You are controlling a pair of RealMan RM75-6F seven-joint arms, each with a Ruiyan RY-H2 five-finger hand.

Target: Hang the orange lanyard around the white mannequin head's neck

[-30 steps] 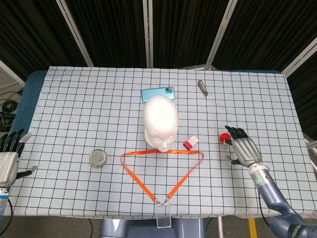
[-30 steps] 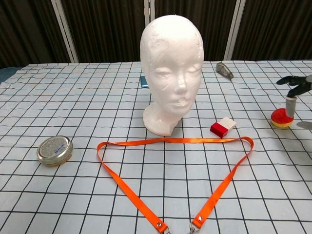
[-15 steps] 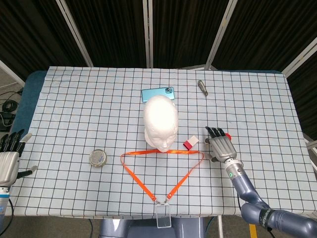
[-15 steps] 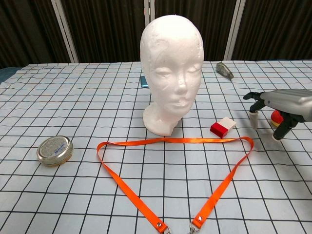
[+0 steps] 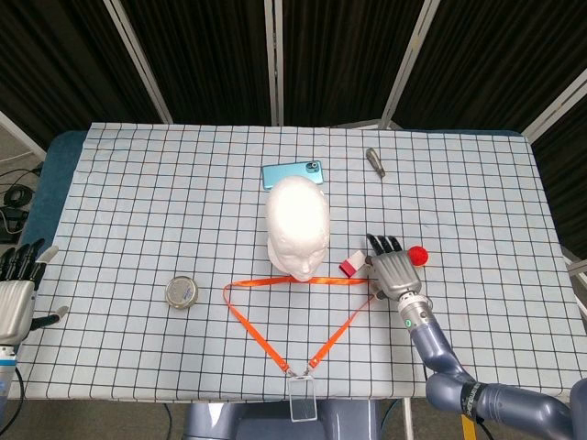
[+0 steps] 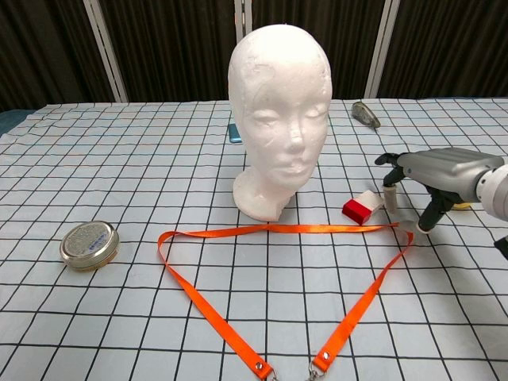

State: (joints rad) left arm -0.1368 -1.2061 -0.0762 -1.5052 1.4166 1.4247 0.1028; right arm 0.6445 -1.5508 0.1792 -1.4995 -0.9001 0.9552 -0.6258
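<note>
We see the orange lanyard (image 5: 275,316) lying flat on the checked tablecloth (image 5: 138,202) in front of the white mannequin head (image 5: 297,225); it makes a triangle, with its upper strap passing just in front of the head's base and its clip end with a clear badge holder (image 5: 302,398) at the near table edge; it is not around the neck. The head stands upright in the middle of the table. Our right hand (image 5: 394,268) is low over the right corner of the lanyard, fingers spread and pointing mostly forward; in the chest view its fingertips (image 6: 391,200) are at the strap, but we cannot tell if they touch it; it holds nothing. Our left hand (image 5: 14,291) is off the left table edge, fingers apart, holding nothing. A small red and white block (image 5: 352,264) lies just beside the right hand; a red ball (image 5: 418,254) is behind that hand. A round tin (image 5: 182,291) sits left of the lanyard; a blue phone (image 5: 292,172) lies behind the head; a small grey tool (image 5: 375,161) lies further back.
</note>
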